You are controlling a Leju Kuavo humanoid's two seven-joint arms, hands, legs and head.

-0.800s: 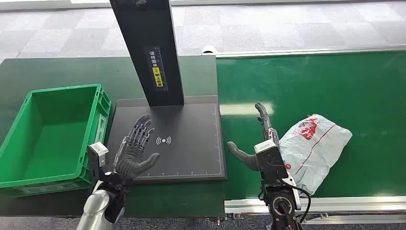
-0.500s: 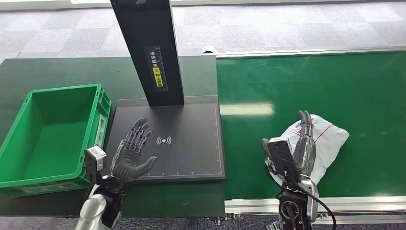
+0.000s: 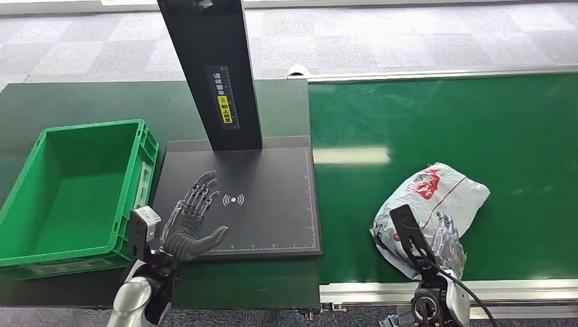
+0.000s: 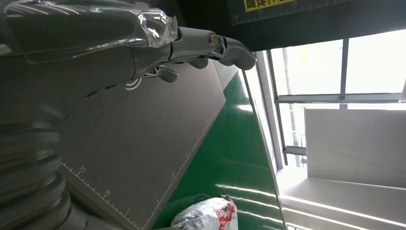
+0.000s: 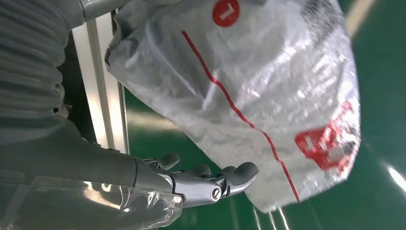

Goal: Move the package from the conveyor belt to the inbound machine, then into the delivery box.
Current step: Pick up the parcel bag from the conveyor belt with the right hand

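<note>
The crinkly silver plastic package with red print (image 3: 436,201) lies at the green conveyor belt's (image 3: 477,116) near edge, the right hand's (image 3: 446,242) fingers open over it (no grip yet), so lifting now would leave the slick bag behind, while the left hand (image 3: 191,221) hovers spread and empty.

Dark green tabletop (image 3: 82,102) on the left, carrying an empty green crate (image 3: 75,191) and, just beside it, a black scanner pad (image 3: 272,225) with an upright black column (image 3: 211,68). Green conveyor belt (image 3: 443,116) adjoining on the right, carrying a crumpled white package (image 3: 436,197) with red print near its front edge.
</note>
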